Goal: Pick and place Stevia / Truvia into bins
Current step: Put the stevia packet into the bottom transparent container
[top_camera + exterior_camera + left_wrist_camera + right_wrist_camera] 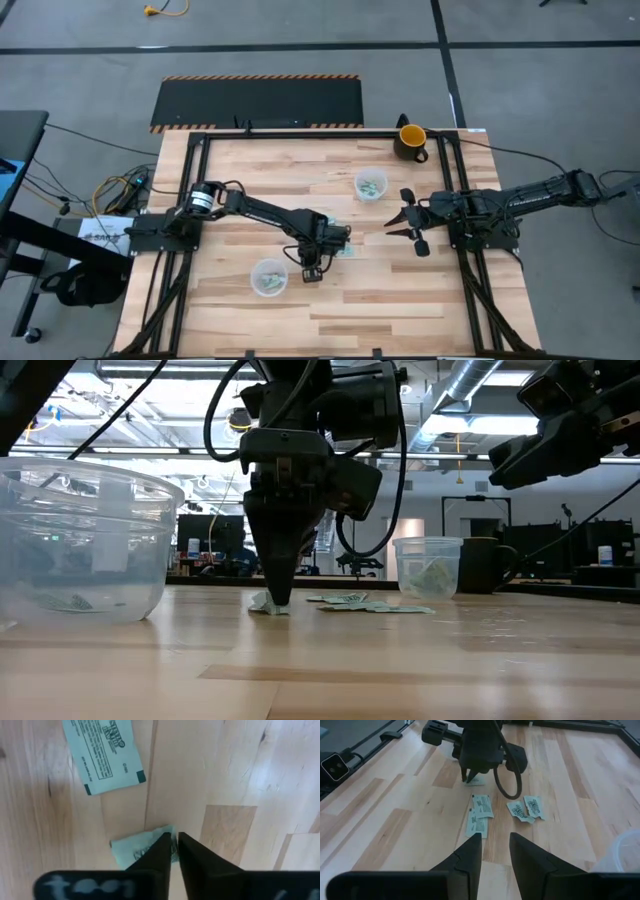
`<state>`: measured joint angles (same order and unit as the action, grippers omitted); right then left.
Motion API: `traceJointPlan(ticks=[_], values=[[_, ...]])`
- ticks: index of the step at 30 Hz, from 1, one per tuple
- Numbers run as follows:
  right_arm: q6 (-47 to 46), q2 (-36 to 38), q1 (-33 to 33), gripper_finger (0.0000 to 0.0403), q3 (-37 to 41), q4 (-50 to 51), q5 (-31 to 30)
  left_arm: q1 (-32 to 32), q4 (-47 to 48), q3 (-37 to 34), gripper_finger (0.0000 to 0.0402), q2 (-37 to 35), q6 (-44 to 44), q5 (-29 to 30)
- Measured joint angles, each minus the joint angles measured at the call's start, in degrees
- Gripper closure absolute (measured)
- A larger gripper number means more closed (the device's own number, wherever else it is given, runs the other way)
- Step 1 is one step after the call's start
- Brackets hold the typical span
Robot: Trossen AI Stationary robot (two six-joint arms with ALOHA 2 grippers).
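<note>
Light green and white Stevia sachets lie flat mid-table: several loose ones (481, 806) (534, 806) between the two grippers. My left gripper (312, 264) points straight down, shut on one sachet (142, 849) near the table's middle; another sachet (102, 752) lies flat close by. One clear cup (269, 277) stands near the left gripper, toward the near edge, and holds sachets. The second clear cup (371, 185) stands farther back, also with sachets inside. My right gripper (404, 222) hovers open right of the loose sachets, above the table. My left gripper pinches the sachet's edge (167, 834) between its two fingertips, coming from above and pointing down. The sachet's edge is crumpled up at the fingers, while the rest of it (266, 606) lies on the wood.
A dark mug (411, 140) with yellow inside stands at the far right corner. A black frame (200, 150) runs around the wooden table top. Bare wood lies along the near edge and left of the near cup (80, 540).
</note>
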<state>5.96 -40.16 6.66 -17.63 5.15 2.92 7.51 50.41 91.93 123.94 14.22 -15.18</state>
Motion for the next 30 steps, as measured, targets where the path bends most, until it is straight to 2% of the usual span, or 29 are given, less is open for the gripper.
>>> traceJointPlan(ticks=[3, 22, 25, 30], values=[[0.0, 0.0, 0.0, 0.031, 0.0, 0.0, 0.0, 0.0, 0.0, 0.1, 0.0399, 0.0, -0.2, 0.0], [0.0, 0.0, 0.0, 0.031, 0.0, 0.0, 0.0, 0.3, 1.3, 0.8, 0.0401, -0.1, -1.4, 4.1], [0.0, 0.0, 0.0, 0.031, 0.0, 0.0, 0.0, 0.9, 4.1, 3.2, 0.0401, -0.2, -1.7, 7.5], [0.0, 0.0, 0.0, 0.031, 0.0, 0.0, 0.0, 2.3, 11.4, 9.1, 0.0402, -0.2, -3.1, 16.7]])
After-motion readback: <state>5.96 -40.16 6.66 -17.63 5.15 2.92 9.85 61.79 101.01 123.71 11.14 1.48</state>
